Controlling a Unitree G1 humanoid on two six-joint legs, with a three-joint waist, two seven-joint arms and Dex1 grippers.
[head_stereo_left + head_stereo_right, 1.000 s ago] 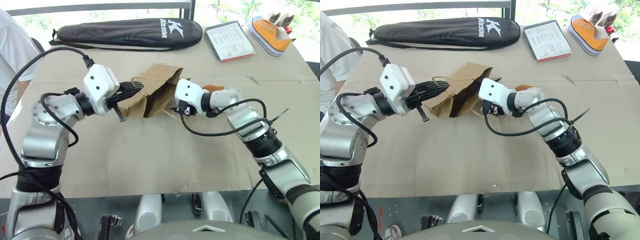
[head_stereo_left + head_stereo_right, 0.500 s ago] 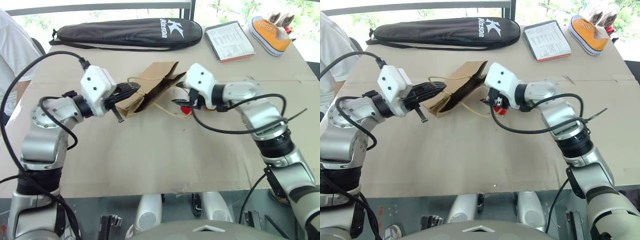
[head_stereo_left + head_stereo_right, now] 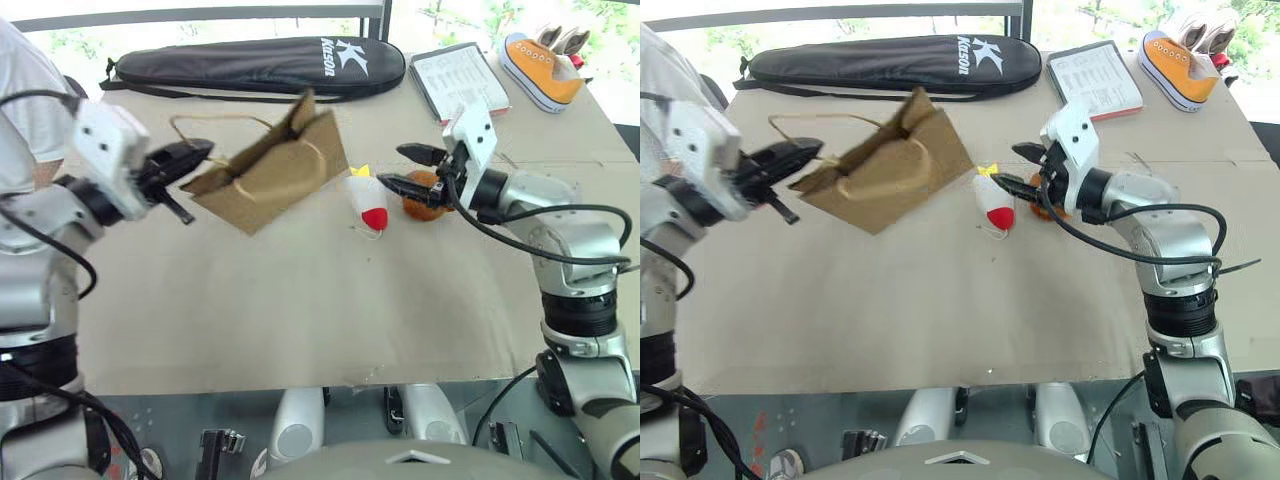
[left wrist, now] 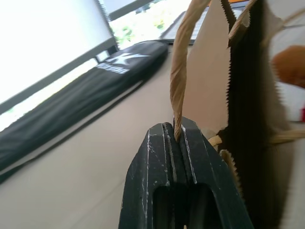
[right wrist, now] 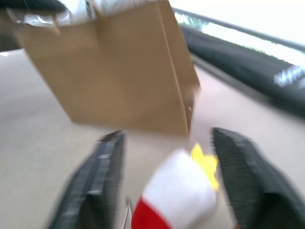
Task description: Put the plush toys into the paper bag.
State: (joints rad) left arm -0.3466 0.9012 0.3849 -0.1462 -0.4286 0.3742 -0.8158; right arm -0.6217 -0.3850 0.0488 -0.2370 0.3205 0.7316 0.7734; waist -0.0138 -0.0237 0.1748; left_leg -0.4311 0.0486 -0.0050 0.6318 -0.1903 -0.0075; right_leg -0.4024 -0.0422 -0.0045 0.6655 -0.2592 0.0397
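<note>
On the worktop (image 3: pixel 300 300) we saw both plush toys lying outside the paper bag (image 3: pixel 275 170): white toy w/ red end (image 3: pixel 367 203) near centre, brown toy (image 3: pixel 425 195) just beside it on the right. L pincer (image 3: pixel 195 155) was clamped tight on a twisted handle (image 4: pixel 178 81) of the bag, which hung tilted, off the surface. R pincer (image 3: pixel 408 168) stood wide apart, gripping nothing, hovering by the brown toy, aimed at the white one. At the far edge lay a black racket case (image 3: pixel 260 62), a booklet (image 3: pixel 458 82) & an orange sneaker (image 3: pixel 540 65).
</note>
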